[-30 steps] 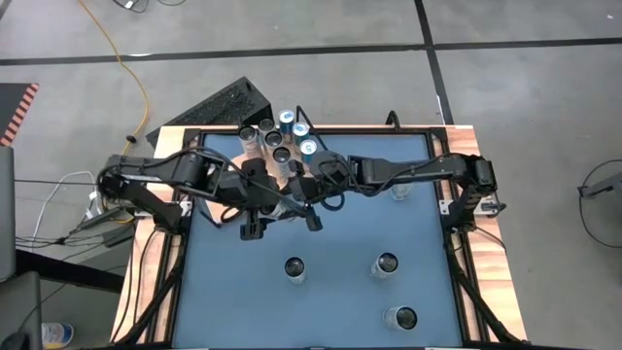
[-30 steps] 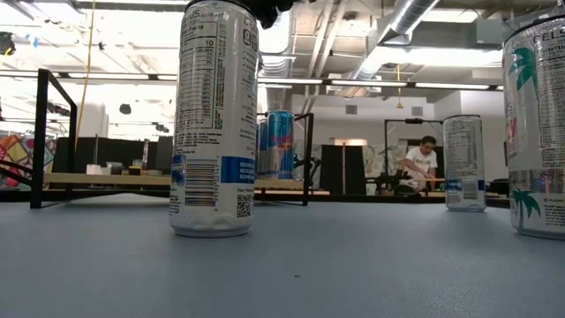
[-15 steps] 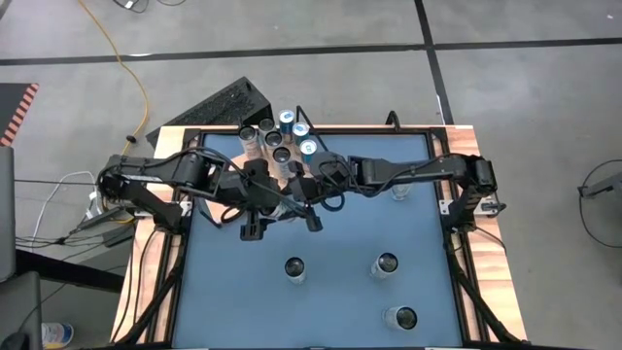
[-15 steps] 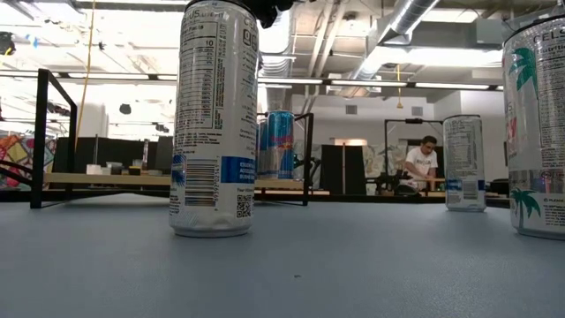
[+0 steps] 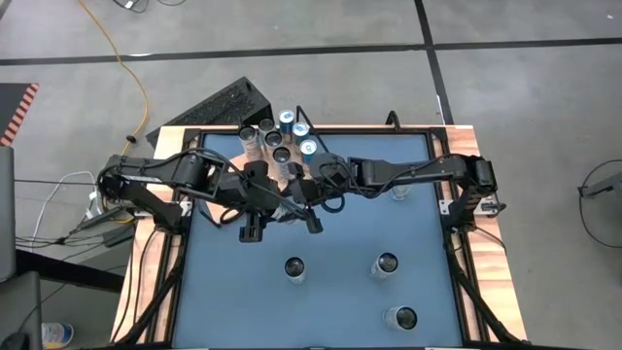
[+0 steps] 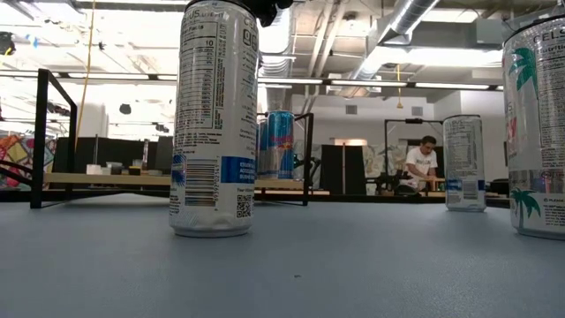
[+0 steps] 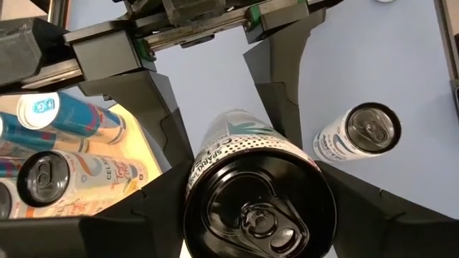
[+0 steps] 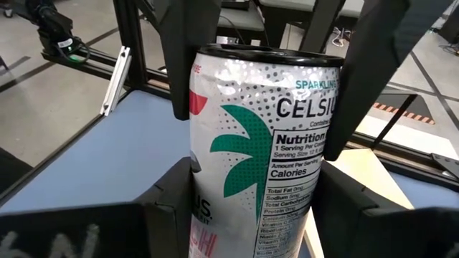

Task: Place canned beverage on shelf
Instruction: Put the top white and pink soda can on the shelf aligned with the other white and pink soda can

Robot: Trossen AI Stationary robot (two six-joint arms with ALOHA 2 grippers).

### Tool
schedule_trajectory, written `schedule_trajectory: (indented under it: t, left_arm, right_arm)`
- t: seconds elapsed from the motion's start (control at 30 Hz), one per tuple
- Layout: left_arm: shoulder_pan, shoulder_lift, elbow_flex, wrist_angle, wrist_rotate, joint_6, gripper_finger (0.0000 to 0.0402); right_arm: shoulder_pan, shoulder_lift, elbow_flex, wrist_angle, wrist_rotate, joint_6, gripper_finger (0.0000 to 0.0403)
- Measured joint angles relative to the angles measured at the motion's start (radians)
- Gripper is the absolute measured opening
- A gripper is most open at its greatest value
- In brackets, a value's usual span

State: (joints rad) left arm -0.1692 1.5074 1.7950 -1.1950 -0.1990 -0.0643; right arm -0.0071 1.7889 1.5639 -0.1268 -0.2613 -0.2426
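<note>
Seen from above, a blue tabletop (image 5: pixel 330 292) framed by wooden edges holds two dark robot arms that meet near the far middle of the table. Both grippers share one white Celsius can (image 8: pixel 258 143) with a green palm print. The right gripper (image 8: pixel 251 208) pinches the can's body between its two dark fingers, while the left gripper (image 7: pixel 251 204) has its fingers around the same can near its black top, very close to its sides; whether they press it cannot be told. The pale-wood shelf (image 7: pixel 154 168), with a black wire frame, sits at the far edge just beside the grippers and already holds several upright cans (image 5: pixel 277 136). Three more cans (image 5: pixel 294 266) stand apart on the near half of the table. A person sits far off in the room behind
</note>
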Motion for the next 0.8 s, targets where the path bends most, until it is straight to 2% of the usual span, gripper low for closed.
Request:
schedule_trajectory:
  t: [0.13, 0.37, 0.47, 0.7, 0.8]
  left_arm:
    - [0.000, 0.000, 0.000, 0.000, -0.010, 0.000, 0.0259]
    - [0.001, 0.000, 0.000, -0.009, -0.019, -0.010, 0.0250]
    - [0.001, 0.001, 0.000, -0.028, -0.027, -0.010, 0.0252]
    - [0.011, 0.001, 0.000, -0.122, -0.060, -0.011, 0.0253]
    - [0.046, -0.002, 0.000, -0.178, -0.017, -0.036, 0.0254]
  right_arm:
    - [0.000, 0.000, 0.000, 0.000, 0.000, -0.001, 0.0229]
    - [0.001, 0.000, 0.002, -0.010, 0.001, 0.006, 0.0327]
    - [0.001, -0.011, 0.002, -0.066, 0.007, 0.006, 0.0355]
    - [0.000, -0.093, 0.002, -0.336, 0.046, 0.006, 0.0359]
    - [0.000, -0.167, 0.002, -0.466, 0.055, 0.023, 0.0353]
